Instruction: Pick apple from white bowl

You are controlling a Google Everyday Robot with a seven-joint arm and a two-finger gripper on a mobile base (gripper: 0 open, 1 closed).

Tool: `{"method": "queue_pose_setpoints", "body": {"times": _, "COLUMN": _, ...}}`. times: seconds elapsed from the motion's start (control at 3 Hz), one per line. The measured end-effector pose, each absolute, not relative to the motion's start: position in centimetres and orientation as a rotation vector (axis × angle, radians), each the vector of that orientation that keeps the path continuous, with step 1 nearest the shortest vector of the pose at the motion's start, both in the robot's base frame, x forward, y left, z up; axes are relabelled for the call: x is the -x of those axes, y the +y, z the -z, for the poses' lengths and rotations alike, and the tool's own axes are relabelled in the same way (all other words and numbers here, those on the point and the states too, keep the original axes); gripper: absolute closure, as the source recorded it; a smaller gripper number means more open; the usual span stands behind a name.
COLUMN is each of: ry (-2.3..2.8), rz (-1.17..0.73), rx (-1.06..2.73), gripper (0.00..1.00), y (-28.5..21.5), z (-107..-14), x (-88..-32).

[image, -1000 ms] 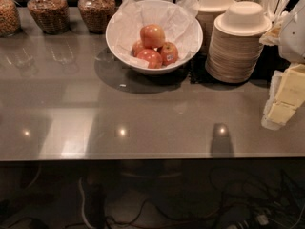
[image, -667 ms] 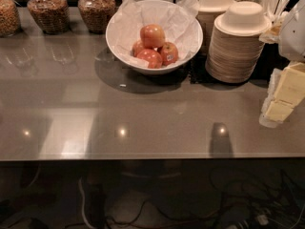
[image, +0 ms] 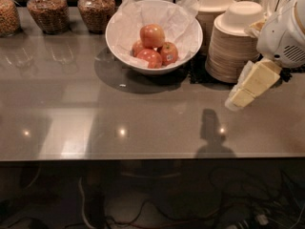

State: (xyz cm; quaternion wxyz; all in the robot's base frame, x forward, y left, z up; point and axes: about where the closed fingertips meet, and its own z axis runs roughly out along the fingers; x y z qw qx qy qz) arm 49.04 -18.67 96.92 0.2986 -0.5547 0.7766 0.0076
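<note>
Hovering hand point(image: 239, 99): right side of camera view, above the bench point(image: 143, 116), just beside the stacked tan bowls point(image: 232, 54); it is open.
White bowl point(image: 119, 49): paper-lined, at the bench's back, well apart from the hand.
Apple point(image: 152, 35): topmost of several inside the white bowl.

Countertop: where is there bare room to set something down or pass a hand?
Bare: the front strip of countertop, from the left edge to below the gripper at right, and the patch before the jars, left of the white bowl. Crowded: back right, bowl beside the stacked tan bowls.
</note>
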Motion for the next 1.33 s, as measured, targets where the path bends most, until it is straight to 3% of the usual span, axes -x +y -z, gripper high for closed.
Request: {"method": "queue_pose_setpoints", "body": {"times": 1.33, "ry": 1.808, "rz": -0.079, "rx": 1.366, "gripper": 0.0, "y": -8.7, "z": -99.4, "x": -65.6}}
